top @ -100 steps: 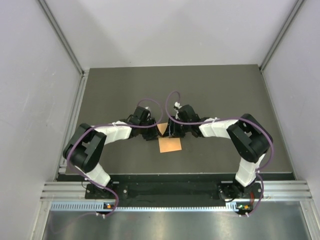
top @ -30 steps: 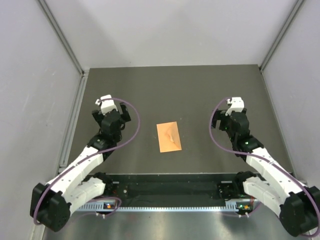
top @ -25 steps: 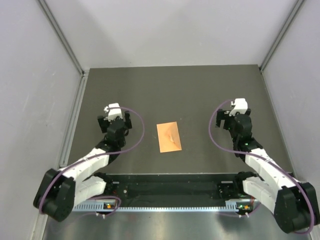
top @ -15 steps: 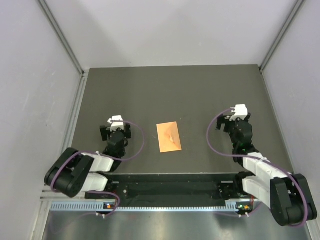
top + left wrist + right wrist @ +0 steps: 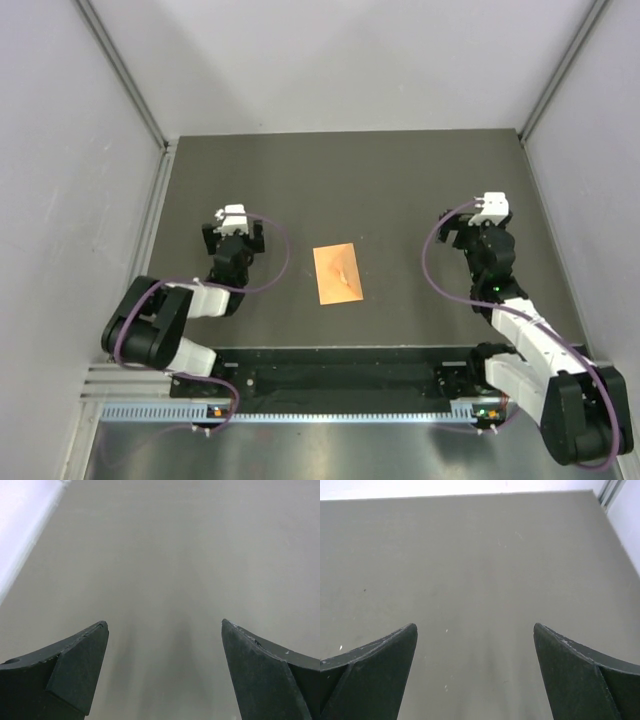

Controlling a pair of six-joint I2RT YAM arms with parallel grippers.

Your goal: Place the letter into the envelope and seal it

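**Well apart, and holding nothing**

Near the middle of the dark grey matte table (image 5: 400, 180), a little toward the near edge, a small orange rectangular paper envelope (image 5: 337, 274). Lying flat, long sides running near to far, slightly askew. From above, a plain closed rectangle with one small pale streak near its centre, too small to tell whether crease or glint. Touching neither arm.

Visible only from the top camera. From the left wrist, just bare grey surface beyond two dark blunt fingertips (image 5: 75, 670), plus a pale strip of wall (image 5: 20, 520) at the upper left. From the right wrist, much the same: grey surface flecked with tiny pale specks, dark fingertips (image 5: 375, 665) at the lower corners, and a bit of metal rail (image 5: 612, 492) in the upper right corner.

To the left of the envelope and well apart from it, the left gripper (image 5: 233, 222), aimed at the far side, with the white forearm folded back low and the elbow tucked at the near-left corner. On the other side, the right gripper (image 5: 488, 215), also aimed away and set a little farther out, with the arm rising from its base in a long slant. Jaws spread wide on both, with nothing between them. A purple cable (image 5: 283, 262) looping off the left wrist.
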